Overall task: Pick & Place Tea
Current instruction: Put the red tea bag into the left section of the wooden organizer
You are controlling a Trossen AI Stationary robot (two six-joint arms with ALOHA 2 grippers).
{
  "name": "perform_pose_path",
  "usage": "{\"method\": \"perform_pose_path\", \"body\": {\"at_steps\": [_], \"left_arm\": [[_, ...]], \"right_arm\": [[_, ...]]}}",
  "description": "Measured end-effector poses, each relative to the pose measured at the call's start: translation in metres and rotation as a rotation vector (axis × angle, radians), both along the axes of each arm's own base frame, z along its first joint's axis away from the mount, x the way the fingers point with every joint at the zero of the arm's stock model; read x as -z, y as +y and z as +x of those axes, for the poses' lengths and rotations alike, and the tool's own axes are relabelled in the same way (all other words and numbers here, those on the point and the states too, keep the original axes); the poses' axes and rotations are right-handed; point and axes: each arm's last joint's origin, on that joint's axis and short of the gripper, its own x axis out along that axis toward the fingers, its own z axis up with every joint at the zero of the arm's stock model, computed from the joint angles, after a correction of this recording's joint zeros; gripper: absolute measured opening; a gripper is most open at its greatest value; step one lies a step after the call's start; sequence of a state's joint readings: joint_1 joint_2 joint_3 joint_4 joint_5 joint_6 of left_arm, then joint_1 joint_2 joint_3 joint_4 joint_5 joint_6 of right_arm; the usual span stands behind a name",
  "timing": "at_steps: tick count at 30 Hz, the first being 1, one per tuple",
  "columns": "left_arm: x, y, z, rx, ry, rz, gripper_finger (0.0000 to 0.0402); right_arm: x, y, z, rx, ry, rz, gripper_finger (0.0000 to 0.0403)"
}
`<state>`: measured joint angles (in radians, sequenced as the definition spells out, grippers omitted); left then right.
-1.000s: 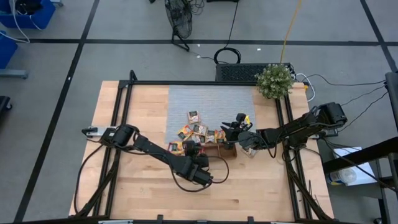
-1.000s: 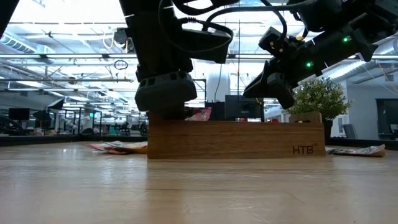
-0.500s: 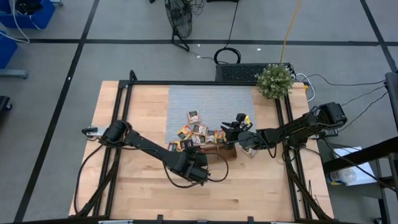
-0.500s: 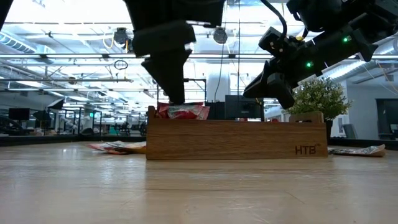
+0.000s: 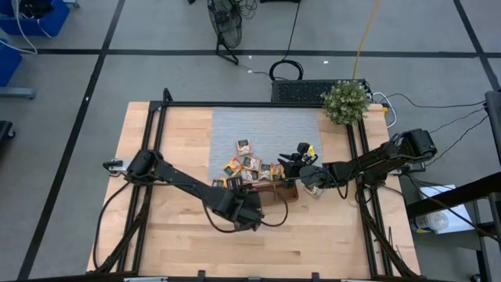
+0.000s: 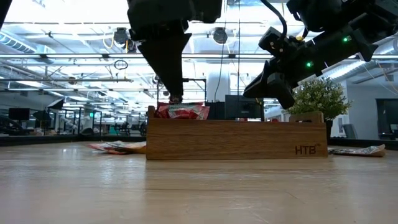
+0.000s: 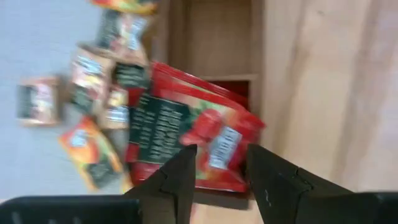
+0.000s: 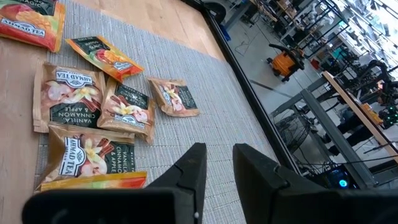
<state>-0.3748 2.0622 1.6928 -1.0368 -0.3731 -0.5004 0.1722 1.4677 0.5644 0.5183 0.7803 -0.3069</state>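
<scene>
Directly below left pincer (image 7: 214,177): red tea (image 7: 186,134).

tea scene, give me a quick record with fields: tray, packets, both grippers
tray: long wooden tray on the table, marked HTB on its side
red packets: stack of red tea packets in one end compartment, sticking up above the wall
loose packets: tea packets scattered on the grey mat
left gripper: left gripper above the red stack, open, empty
right gripper: right gripper hovering over the mat, holding nothing
</scene>
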Motion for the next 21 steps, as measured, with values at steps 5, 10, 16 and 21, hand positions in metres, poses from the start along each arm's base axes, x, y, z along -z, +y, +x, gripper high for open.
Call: {"method": "perform_pose_path", "body": {"at_steps": [5,10,16,21], "left_arm": [[0.010,0.004,0.001,0.015,0.019,-0.059,0.0141],[0.028,0.017,0.000,0.012,0.046,-0.057,0.0076],[0.039,0.034,0.005,0.014,0.043,-0.143,0.0012],[0.046,0.041,0.007,0.010,0.003,-0.151,0.0005]], "right_arm": [[0.000,0.000,0.000,0.000,-0.001,0.000,0.0070],[0.000,0.000,0.000,0.000,0.000,0.000,0.0070],[0.000,0.000,0.000,0.000,-0.001,0.000,0.0070],[0.000,0.000,0.000,0.000,0.000,0.000,0.0070]]}}
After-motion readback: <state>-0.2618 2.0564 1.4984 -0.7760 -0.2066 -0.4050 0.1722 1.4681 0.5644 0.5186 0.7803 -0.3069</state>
